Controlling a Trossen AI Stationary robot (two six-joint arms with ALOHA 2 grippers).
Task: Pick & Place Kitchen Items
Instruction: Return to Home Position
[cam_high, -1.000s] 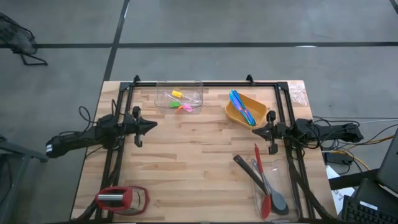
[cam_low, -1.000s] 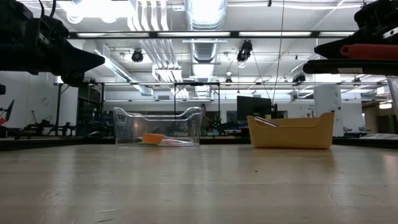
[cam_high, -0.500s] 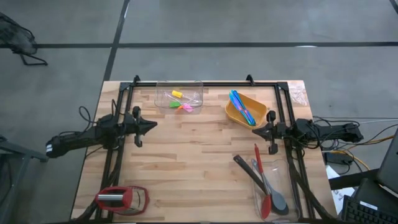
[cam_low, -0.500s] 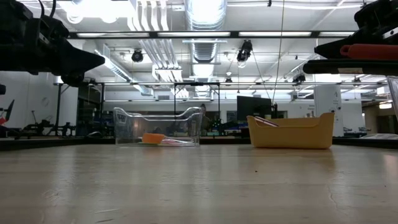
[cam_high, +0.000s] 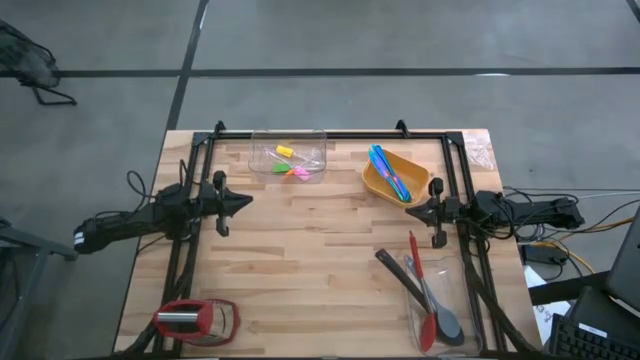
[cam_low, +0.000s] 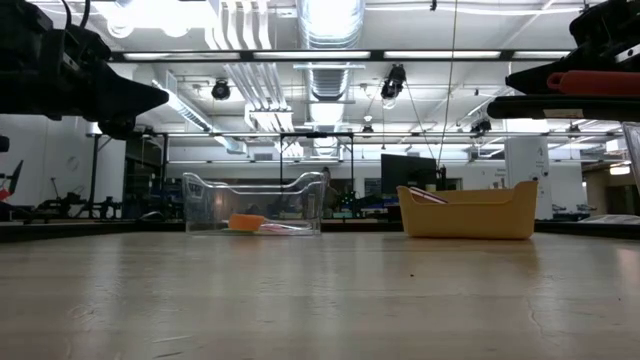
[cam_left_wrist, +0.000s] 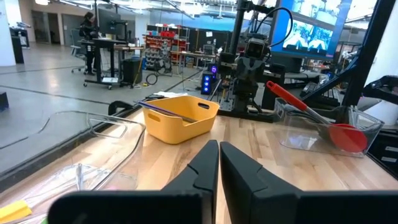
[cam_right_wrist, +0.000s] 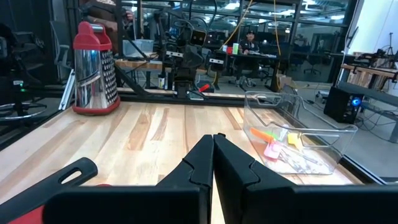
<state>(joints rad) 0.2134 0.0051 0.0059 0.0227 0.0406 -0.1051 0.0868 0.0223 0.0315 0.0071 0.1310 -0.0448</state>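
In the high view the left gripper (cam_high: 247, 201) hangs over the left-centre of the table (cam_high: 300, 260), its fingers pressed together and holding nothing. The right gripper (cam_high: 408, 212) hangs at right-centre, likewise pressed together and empty; the two tips point toward each other, well apart.

The blue cutlery (cam_high: 388, 170) lies in the yellow bin (cam_high: 372, 183) at upper right, its long axis running from upper left to lower right. Small neon pieces (cam_high: 291, 168) sit in the upper clear tub (cam_high: 256, 150) at top centre.

At lower right, the red spatula (cam_high: 415, 262) stands in the lower clear tub (cam_high: 462, 290), nearly vertical in the frame, head toward the bottom edge. A grey spatula (cam_high: 448, 323) lies beside it, and a black spoon (cam_high: 386, 260) sticks its handle out to the upper left. A grater (cam_high: 190, 320) lies at lower left.
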